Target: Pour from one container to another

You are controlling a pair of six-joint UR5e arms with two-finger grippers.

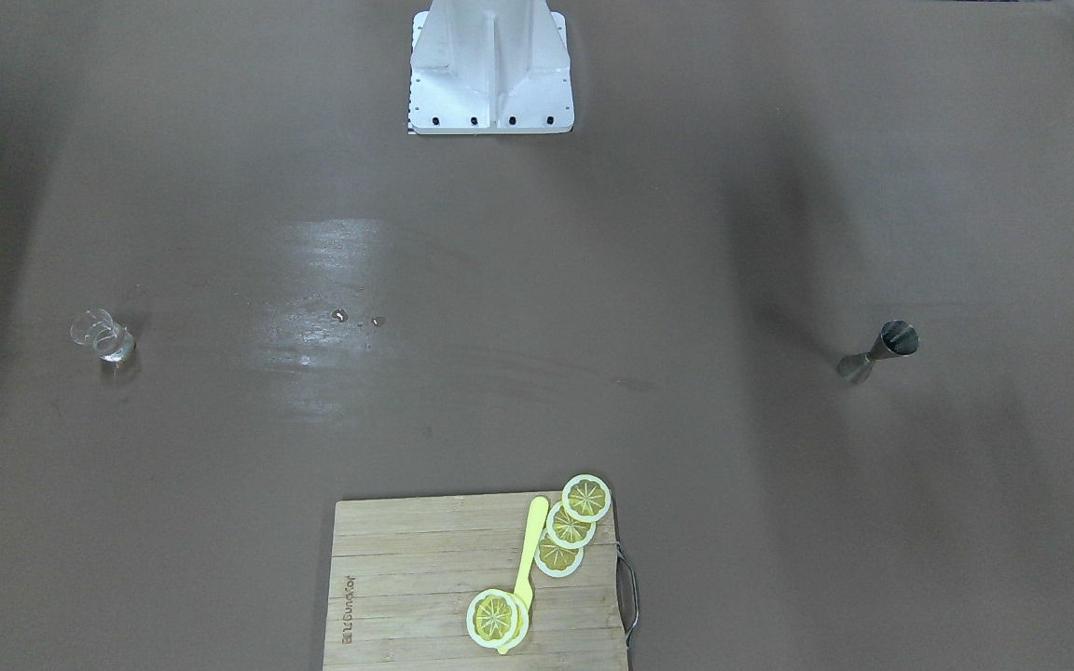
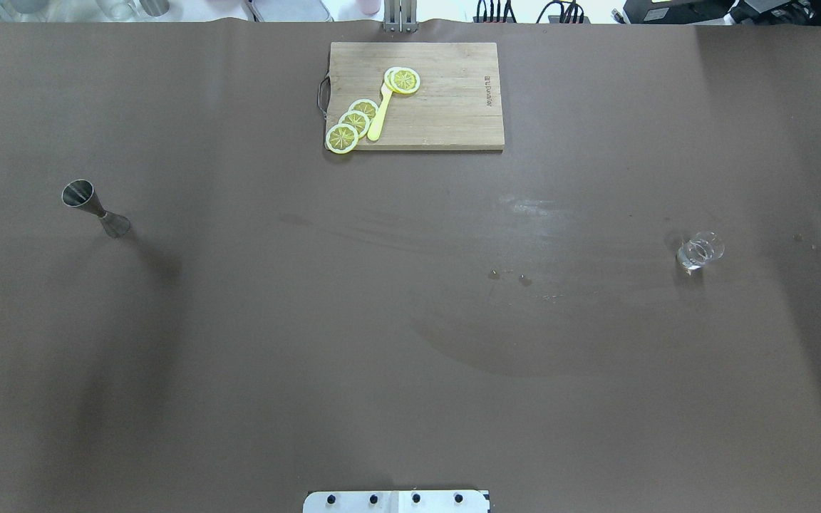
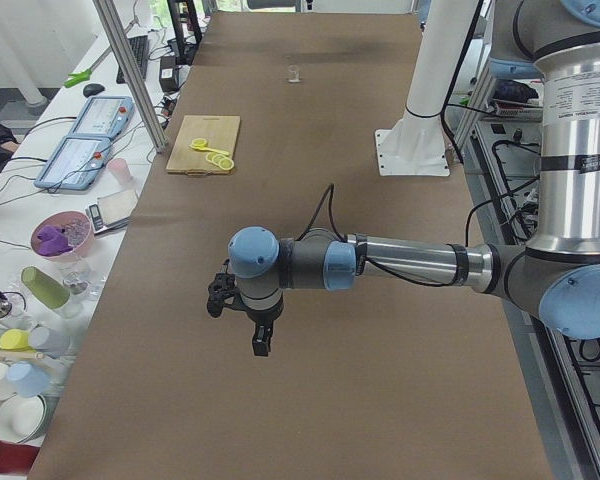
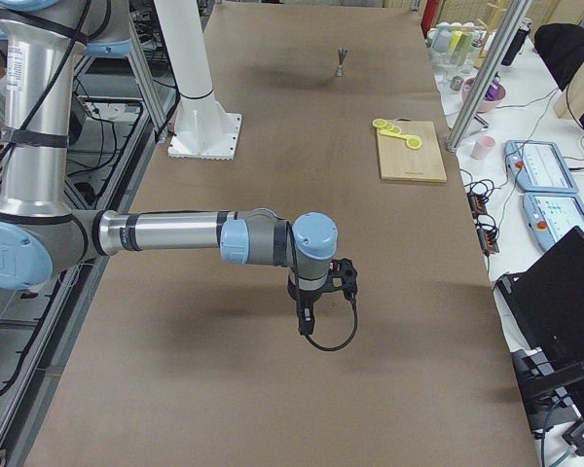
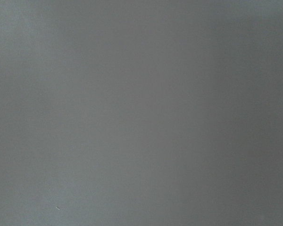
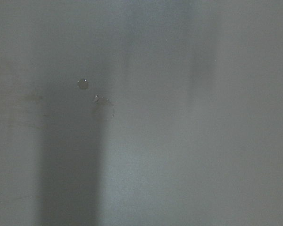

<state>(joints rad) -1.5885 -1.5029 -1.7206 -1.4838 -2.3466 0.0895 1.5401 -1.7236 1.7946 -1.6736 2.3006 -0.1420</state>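
Observation:
A steel jigger (image 1: 880, 350) stands upright on the brown table on my left side, also visible as the jigger (image 2: 95, 208) and far off as the jigger (image 4: 341, 63). A small clear glass (image 1: 103, 336) stands on my right side, seen too as the glass (image 2: 699, 251) and the glass (image 3: 294, 72). My left gripper (image 3: 261, 345) hangs above the table, fingers pointing down, near the table's left end. My right gripper (image 4: 306, 321) hangs the same way near the right end. Both appear only in the side views, so I cannot tell if they are open or shut. Both wrist views show only table surface.
A wooden cutting board (image 2: 453, 107) with lemon slices (image 2: 353, 122) and a yellow knife (image 2: 380, 114) lies at the table's far edge. Small droplets (image 2: 509, 276) dot the middle. The white robot base (image 1: 490, 75) stands at my edge. Cups and bowls (image 3: 40, 290) crowd a side bench.

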